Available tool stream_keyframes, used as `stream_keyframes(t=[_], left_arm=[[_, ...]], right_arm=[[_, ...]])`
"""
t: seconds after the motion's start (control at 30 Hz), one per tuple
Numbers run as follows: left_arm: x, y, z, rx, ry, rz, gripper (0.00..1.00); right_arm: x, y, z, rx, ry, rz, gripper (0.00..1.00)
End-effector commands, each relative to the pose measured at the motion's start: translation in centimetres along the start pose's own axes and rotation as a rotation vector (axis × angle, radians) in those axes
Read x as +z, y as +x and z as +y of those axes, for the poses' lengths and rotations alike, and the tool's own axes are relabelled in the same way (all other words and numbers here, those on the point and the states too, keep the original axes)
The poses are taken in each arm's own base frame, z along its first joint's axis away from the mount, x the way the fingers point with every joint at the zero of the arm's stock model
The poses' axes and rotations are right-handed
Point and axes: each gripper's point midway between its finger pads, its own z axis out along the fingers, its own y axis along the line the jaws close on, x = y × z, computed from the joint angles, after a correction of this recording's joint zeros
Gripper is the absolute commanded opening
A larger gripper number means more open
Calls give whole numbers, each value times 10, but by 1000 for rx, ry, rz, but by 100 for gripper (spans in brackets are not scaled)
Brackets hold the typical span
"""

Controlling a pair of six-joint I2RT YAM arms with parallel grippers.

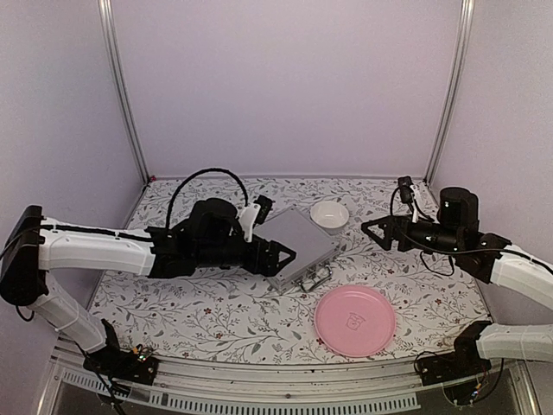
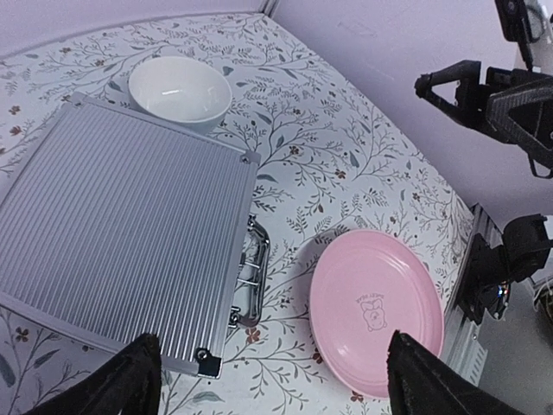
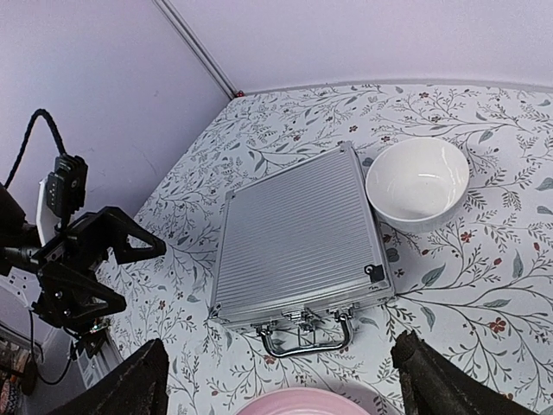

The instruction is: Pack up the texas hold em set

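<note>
The silver briefcase (image 1: 298, 242) is lying shut and flat between the white bowl (image 1: 329, 213) and pink plate (image 1: 354, 320), handle towards the arms; the left gripper (image 1: 283, 254) and right gripper (image 1: 374, 230) are hovering spread wide, empty, presumably since packing looks done.

The briefcase (image 3: 294, 246) is ribbed matt aluminium with a shiny chrome handle (image 3: 307, 336); bowl (image 3: 418, 182) and plate (image 2: 376, 307) look glossy.
</note>
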Motion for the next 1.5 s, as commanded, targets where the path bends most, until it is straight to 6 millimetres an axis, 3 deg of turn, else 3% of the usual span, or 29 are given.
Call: stream_keyframes(t=[0.0, 0.17, 0.3, 0.43, 0.67, 0.83, 1.0, 1.2, 1.47], left_arm=[[-8, -35, -14, -79, -25, -201, 90], [-1, -35, -12, -150, -102, -219, 89], [10, -33, -15, -150, -136, -162, 88], [12, -29, -12, -145, -179, -137, 87], [23, -10, 5, -156, -198, -88, 79], [31, -14, 12, -162, -128, -69, 72], [41, -18, 4, -138, -69, -48, 67], [64, 4, 22, -157, -123, 42, 63], [75, 19, 38, -196, -142, 64, 61]], right_arm=[[-8, -16, 1, -13, 25, -55, 94], [-6, -12, -5, 54, 53, -37, 100], [15, 24, -29, 146, 86, 62, 100], [37, 57, -39, 257, 48, 150, 99], [66, 79, -50, 284, 32, 245, 97], [83, 89, -48, 304, -18, 287, 89], [93, 98, -36, 292, -64, 308, 83], [108, 98, -20, 269, -131, 338, 78], [126, 108, -13, 249, -143, 387, 77]])
